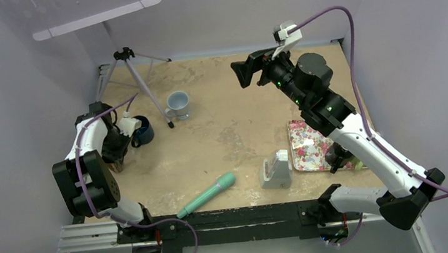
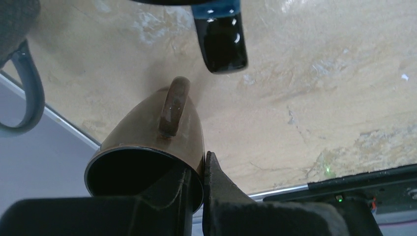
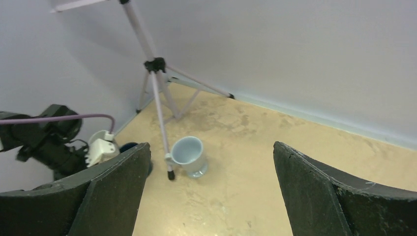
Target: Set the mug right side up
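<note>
- brown glazed ceramic mug (image 2: 138, 127): glossy, smooth, bright highlights on handle and wall
- dark navy ceramic mug (image 1: 142, 130): glossy glaze
- pale blue ceramic mug (image 1: 178, 104): smooth, softer sheen
- tan tabletop (image 1: 221, 127): matt, rough-looking, pale worn blotches
- teal rod-shaped tool (image 1: 207, 195): smooth, plastic-looking, slight shine
- flower-patterned rectangular tray (image 1: 304, 137): smooth printed surface, material unclear
- thin-legged tripod (image 1: 124, 53): pale metal-looking legs, matt black joints

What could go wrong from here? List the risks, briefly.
1. The left jaws pinch only the rim wall of the brown mug, one inside and one outside, so it may slip or swing as it turns.
2. The blue mug sits close beyond the brown mug's handle, and the turn could knock it.
</note>
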Tool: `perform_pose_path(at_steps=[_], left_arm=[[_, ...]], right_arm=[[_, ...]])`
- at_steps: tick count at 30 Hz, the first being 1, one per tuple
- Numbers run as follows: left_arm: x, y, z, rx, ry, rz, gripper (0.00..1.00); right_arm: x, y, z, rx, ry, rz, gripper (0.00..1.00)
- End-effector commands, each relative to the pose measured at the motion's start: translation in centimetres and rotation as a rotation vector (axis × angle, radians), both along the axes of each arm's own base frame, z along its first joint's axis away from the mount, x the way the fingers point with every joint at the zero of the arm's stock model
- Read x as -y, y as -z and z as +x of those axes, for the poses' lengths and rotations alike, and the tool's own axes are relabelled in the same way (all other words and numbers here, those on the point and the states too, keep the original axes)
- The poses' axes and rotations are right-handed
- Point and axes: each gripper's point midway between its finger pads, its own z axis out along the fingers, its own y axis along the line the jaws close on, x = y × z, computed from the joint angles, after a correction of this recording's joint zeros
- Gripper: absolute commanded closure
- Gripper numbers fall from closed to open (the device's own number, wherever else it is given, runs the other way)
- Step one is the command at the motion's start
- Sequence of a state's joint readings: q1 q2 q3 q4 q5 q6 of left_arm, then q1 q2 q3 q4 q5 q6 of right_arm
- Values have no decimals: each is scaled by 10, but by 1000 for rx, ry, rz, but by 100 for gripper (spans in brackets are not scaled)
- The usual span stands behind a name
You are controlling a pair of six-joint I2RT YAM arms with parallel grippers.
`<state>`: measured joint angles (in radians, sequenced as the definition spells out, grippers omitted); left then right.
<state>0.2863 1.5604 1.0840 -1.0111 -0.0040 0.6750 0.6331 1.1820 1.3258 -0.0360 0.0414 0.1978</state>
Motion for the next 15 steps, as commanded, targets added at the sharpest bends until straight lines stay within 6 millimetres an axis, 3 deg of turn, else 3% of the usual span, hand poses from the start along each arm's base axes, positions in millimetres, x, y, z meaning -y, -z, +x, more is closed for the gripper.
perform_pose_path(at_steps=[1, 4, 7, 12, 15], left_arm=[[-5, 13, 10, 64, -19, -2, 87], [0, 12, 7, 57, -26, -33, 72], [2, 5, 6, 47, -32, -47, 58], [10, -27, 11, 78, -43, -88, 43], [13, -44, 14, 79, -48, -107, 40]], right_arm=[[41, 7, 10, -70, 219, -29, 1], [65, 22, 15, -140, 354, -48, 1], [103, 46, 18, -230, 548, -40, 1], [185, 99, 14, -398, 851, -9, 1], [243, 137, -3, -487, 1059, 27, 1]])
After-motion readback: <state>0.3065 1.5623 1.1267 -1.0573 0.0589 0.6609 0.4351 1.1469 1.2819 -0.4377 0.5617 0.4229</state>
